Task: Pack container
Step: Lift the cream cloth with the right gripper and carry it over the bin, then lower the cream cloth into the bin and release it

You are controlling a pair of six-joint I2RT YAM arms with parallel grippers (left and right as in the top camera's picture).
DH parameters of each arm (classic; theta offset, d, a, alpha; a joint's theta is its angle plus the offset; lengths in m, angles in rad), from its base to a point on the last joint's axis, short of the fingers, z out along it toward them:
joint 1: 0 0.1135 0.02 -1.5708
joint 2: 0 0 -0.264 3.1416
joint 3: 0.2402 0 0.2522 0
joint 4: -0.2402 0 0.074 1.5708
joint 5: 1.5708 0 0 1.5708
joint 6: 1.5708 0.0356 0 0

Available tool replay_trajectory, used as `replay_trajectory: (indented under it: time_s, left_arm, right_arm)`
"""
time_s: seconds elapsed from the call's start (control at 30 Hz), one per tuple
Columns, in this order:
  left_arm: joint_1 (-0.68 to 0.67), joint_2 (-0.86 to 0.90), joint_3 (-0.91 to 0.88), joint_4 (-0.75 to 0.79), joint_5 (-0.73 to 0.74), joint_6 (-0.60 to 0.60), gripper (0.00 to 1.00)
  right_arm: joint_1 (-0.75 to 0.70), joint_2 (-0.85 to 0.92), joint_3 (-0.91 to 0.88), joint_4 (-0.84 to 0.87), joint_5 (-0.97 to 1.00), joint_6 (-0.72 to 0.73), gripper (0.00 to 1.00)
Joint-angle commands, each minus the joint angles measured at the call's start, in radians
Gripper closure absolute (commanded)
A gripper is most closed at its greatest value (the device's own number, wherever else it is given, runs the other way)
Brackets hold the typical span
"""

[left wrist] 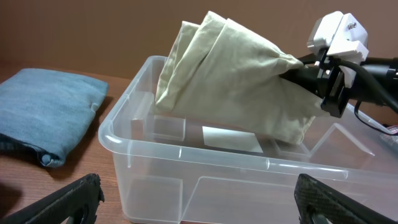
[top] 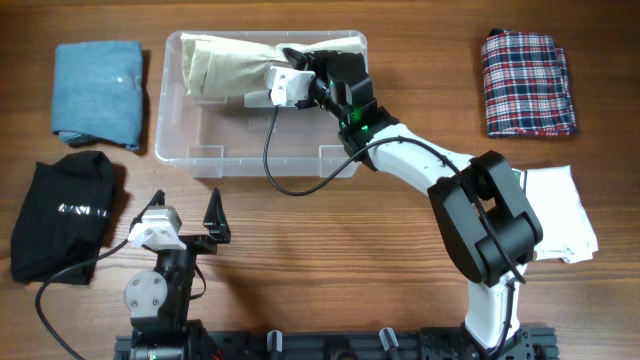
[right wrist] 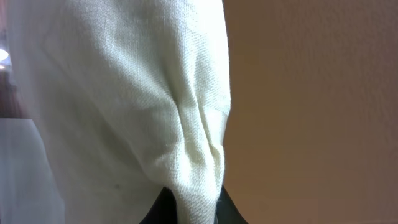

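Observation:
The clear container [top: 190,152] stands at the back middle of the table, its near rim [left wrist: 186,153] right before my left wrist camera and a white label [left wrist: 231,138] on its base. My right gripper [top: 300,62] is shut on one end of a folded cream cloth [top: 235,60], which hangs tilted over the bin's far side, part of it below the rim. The cream cloth [right wrist: 124,93] covers the left half of the right wrist view, pinched at the right gripper [right wrist: 196,210]. Near the front edge, my left gripper [top: 185,210] stands open and empty, and the left gripper [left wrist: 199,193] faces the bin's near wall.
A folded blue cloth [top: 97,90] lies left of the bin and a black garment [top: 65,215] lies beside my left arm. A plaid cloth [top: 527,82] sits at the back right. A white cloth [top: 562,215] lies partly under the right arm.

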Motion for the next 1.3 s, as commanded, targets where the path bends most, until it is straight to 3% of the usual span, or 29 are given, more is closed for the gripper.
replay_trajectory:
  time_s: [0.0,0.1,0.17,0.2,0.53,0.63,0.73,0.8,0.87,0.93,1.0,1.1,1.27]
  left_arm:
    - [0.005,-0.007,-0.005,-0.005,-0.009,-0.006,0.0]
    - [0.005,-0.007,-0.005,-0.005,-0.009,-0.006,0.0]
    - [0.005,-0.007,-0.005,-0.005,-0.009,-0.006,0.0]
    - [0.005,-0.007,-0.005,-0.005,-0.009,-0.006,0.0]
    - [0.005,-0.007,-0.005,-0.005,-0.009,-0.006,0.0]
    - [0.005,-0.007,-0.005,-0.005,-0.009,-0.006,0.0]
    - [0.005,-0.007,-0.005,-0.005,-0.009,-0.006,0.0]
    - [0.005,-0.007,-0.005,-0.005,-0.009,-0.006,0.0]
    - [0.005,-0.007,-0.005,-0.005,-0.009,-0.006,0.0]
    - [0.005,-0.007,-0.005,-0.005,-0.009,-0.006,0.0]
    - [0.005,-0.007,-0.005,-0.005,-0.009,-0.006,0.0]
    - [0.005,-0.007,-0.005,-0.005,-0.009,-0.006,0.0]
    - [0.005,-0.007,-0.005,-0.005,-0.009,-0.006,0.0]
  right_arm:
    - [0.0,0.02,0.019,0.032,-0.005,0.025,0.96]
    - [0.0,0.025,0.019,0.034,-0.005,0.025,0.43]
    - [0.0,0.025,0.019,0.037,-0.005,0.029,0.23]
    - [0.001,0.025,0.019,0.048,-0.005,0.06,0.0]
    - [0.087,-0.033,0.019,0.069,0.122,0.108,0.0]
    - [0.073,-0.04,0.034,0.054,0.134,0.261,0.0]
    - [0.076,-0.095,0.088,-0.174,0.122,0.475,0.0]
    - [0.077,-0.164,0.211,-0.51,0.056,0.606,0.0]
    - [0.077,-0.181,0.381,-0.812,0.0,0.674,0.0]
    - [0.076,-0.18,0.498,-0.982,-0.058,0.686,0.0]
    - [0.076,-0.183,0.565,-1.064,-0.165,0.686,0.0]
    - [0.076,-0.175,0.565,-0.996,-0.365,0.702,0.0]
    - [0.048,-0.104,0.565,-0.963,-0.205,0.819,0.0]
